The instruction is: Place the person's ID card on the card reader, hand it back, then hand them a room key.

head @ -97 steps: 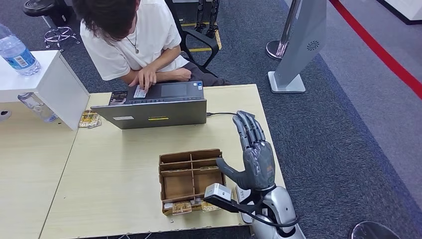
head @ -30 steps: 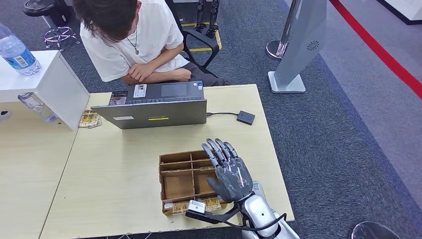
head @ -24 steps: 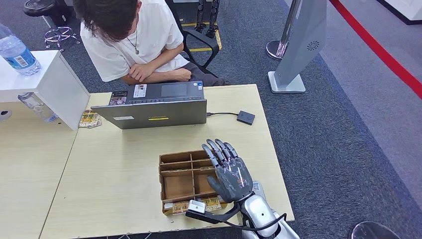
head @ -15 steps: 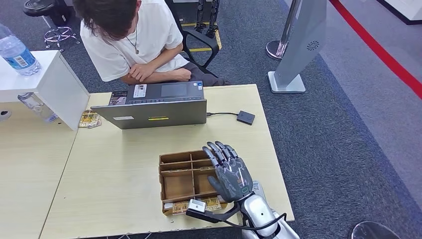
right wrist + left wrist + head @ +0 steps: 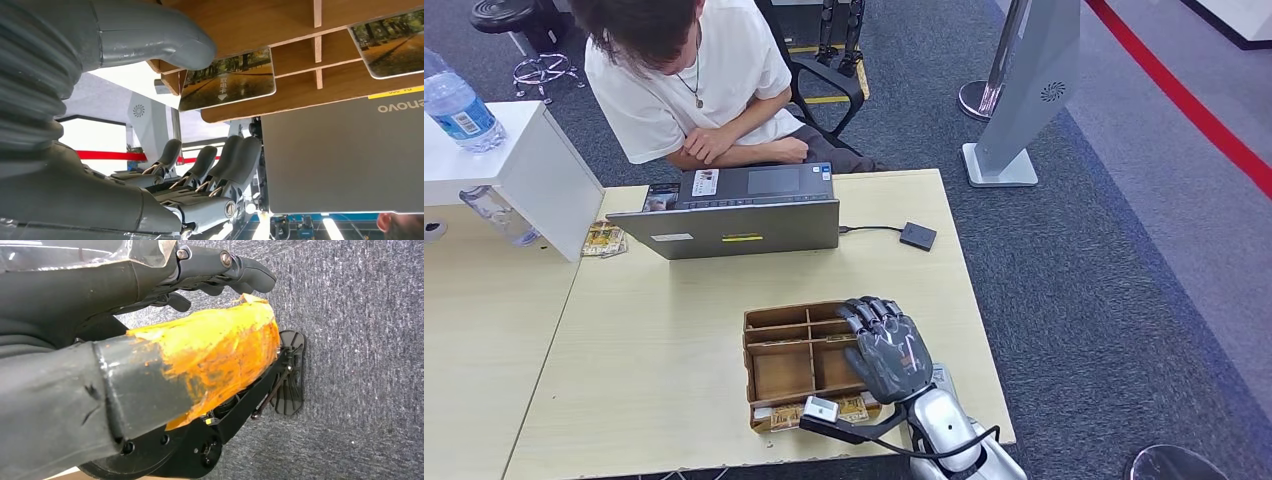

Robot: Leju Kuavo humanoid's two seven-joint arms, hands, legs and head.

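Fingers of right hand [image 5: 889, 350] part-curled above wooden tray [image 5: 749, 350] from spread flat above it a second ago, thumb apart, nothing gripped yet; judged start of room-key pick. Counted: two key cards [image 5: 227, 80] just beyond fingertips, one card reader [image 5: 918, 236] well beyond, one laptop [image 5: 724, 228] carrying one likely ID card [image 5: 706, 182]. Left hand [image 5: 220, 270] over carpet, grip unreadable.

tray [image 5: 776, 318]: bare wood, matt | laptop [image 5: 734, 227]: smooth grey metal | floor [image 5: 1104, 260]: rough carpet
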